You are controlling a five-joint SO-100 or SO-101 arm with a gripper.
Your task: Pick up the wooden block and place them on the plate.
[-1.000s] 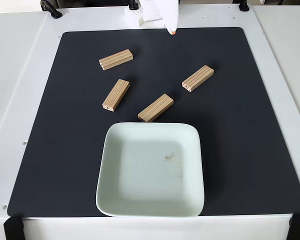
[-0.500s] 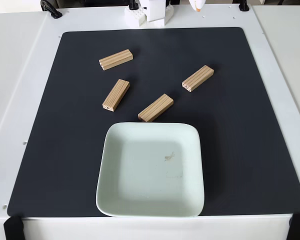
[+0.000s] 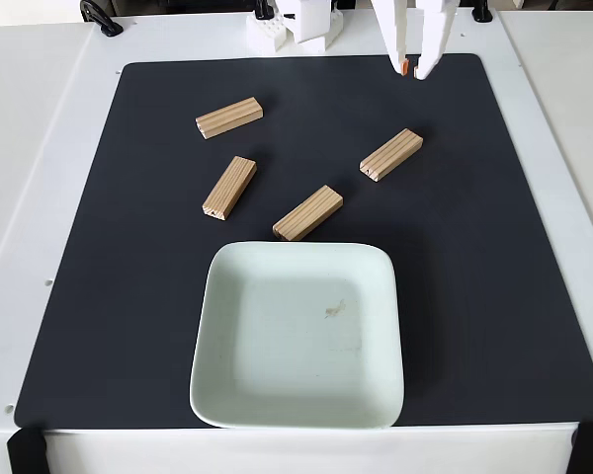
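Wooden blocks lie loose on the mat, none on the plate yet.

Four blocks sit apart at about 11, 11, 12 and 1 o'clock from the plate, flat and separated, so each looks free to grasp. At 1 o'clock on the black mat, the gripper points down, fingers slightly apart and empty, seemingly lined up for the 1 o'clock block.
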